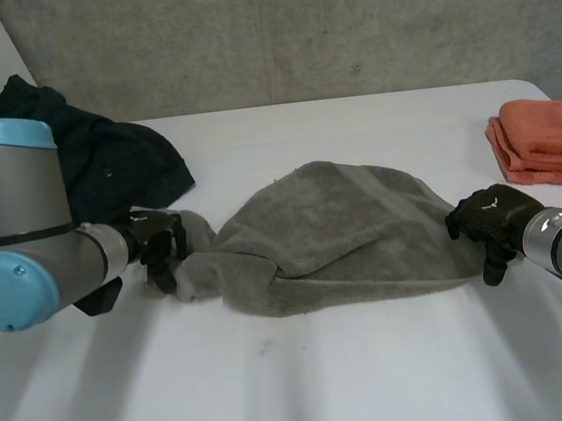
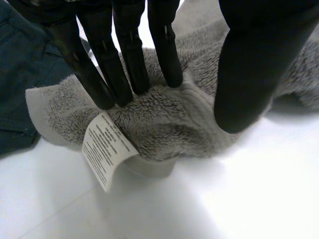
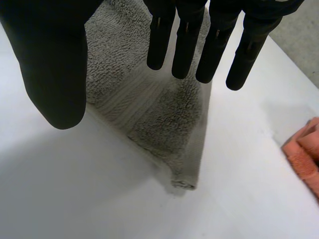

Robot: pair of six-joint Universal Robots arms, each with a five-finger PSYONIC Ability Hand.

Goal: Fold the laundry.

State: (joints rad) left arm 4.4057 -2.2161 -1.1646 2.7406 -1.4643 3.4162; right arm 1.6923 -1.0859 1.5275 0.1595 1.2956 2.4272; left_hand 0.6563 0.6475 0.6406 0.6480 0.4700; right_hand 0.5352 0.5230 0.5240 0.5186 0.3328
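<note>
- The grey towel (image 1: 343, 229) lies in a soft heap in the middle of the white table (image 1: 379, 381). It is bunched up, not flat.
- The left hand (image 1: 159, 245) is at the towel's left end. In the left wrist view the left hand (image 2: 124, 45) has straight fingers with their tips pressing down on the fluffy towel (image 2: 169, 124). The thumb stands apart on the other side of a bump in the cloth, so the hand is released and grips nothing.
- A white label (image 2: 104, 149) with small print sticks out from the towel's edge, just past the fingertips.
- The right hand (image 1: 488, 219) is at the towel's right end. In the right wrist view the right hand (image 3: 199, 30) has straight, spread fingers above a pointed corner of the towel (image 3: 149, 109). The thumb is well off to the side, so this hand is released too.
- A pile of dark blue clothes (image 1: 105, 159) lies at the far left of the table, right behind the left hand. In the left wrist view the dark blue clothes (image 2: 20, 74) touch the towel's end.
- A folded orange cloth (image 1: 545, 142) sits near the far right edge, apart from the towel. A bit of the orange cloth (image 3: 304, 154) shows beside the towel's corner, with bare table between them.
- The big left arm (image 1: 22, 238) covers part of the table on the left side.
- A grey wall (image 1: 292, 28) stands behind the far edge.
- The near half of the table, in front of the towel, is bare and white. There is also bare room between the towel and the far edge.
</note>
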